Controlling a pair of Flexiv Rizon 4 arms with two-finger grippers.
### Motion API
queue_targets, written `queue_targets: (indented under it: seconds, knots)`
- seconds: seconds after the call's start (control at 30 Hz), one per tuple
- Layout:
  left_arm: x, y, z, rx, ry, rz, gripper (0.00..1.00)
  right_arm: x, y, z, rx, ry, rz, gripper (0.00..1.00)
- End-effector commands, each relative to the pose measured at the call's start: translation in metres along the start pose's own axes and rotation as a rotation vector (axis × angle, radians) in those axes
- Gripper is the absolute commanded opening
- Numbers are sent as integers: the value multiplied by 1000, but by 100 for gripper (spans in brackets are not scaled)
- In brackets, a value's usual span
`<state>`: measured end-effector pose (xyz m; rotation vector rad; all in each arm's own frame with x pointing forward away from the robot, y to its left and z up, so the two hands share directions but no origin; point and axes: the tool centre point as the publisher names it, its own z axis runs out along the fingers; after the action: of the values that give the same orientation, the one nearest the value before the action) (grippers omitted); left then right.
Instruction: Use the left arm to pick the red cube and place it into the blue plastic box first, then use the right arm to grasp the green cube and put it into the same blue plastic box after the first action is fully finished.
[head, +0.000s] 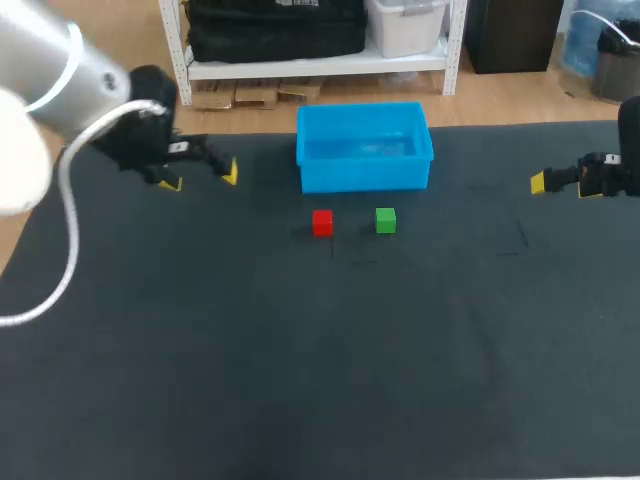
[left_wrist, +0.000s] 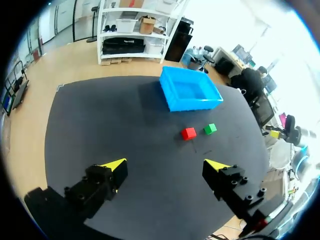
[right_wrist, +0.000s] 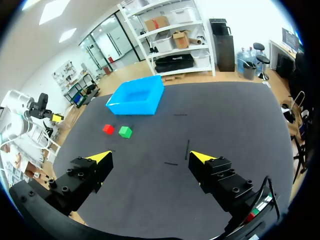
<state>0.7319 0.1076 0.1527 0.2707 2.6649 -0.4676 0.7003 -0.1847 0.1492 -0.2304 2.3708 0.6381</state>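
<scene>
Hovering at the far left, the left gripper (head: 201, 177) hangs open and empty, well apart from the red cube (head: 322, 222), which sits on the table (head: 300, 380) just near of the blue plastic box (head: 365, 172). The green cube (head: 386, 220) lies close on its right — a skewed descent with fingers this wide could knock it. At the right edge the right gripper (head: 560, 183) is open too — if it starts early, the order is broken.

The dark table (head: 300, 360) bears a blue box (head: 363, 146) (open-topped), red cube (head: 322, 222), green cube (head: 385, 220).
</scene>
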Motion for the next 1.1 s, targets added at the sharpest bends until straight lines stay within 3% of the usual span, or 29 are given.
queue_targets:
  seconds: [0.03, 0.77, 1.1]
  knots:
    - [-15, -10, 13, -127, 103, -6, 100, 0, 0, 0, 1, 1, 0, 100]
    - [-16, -10, 14, -107, 113, -22, 100, 0, 0, 0, 1, 1, 0, 100]
    - [-44, -49, 56, -95, 164, 0, 100, 0, 0, 0, 1, 1, 0, 100]
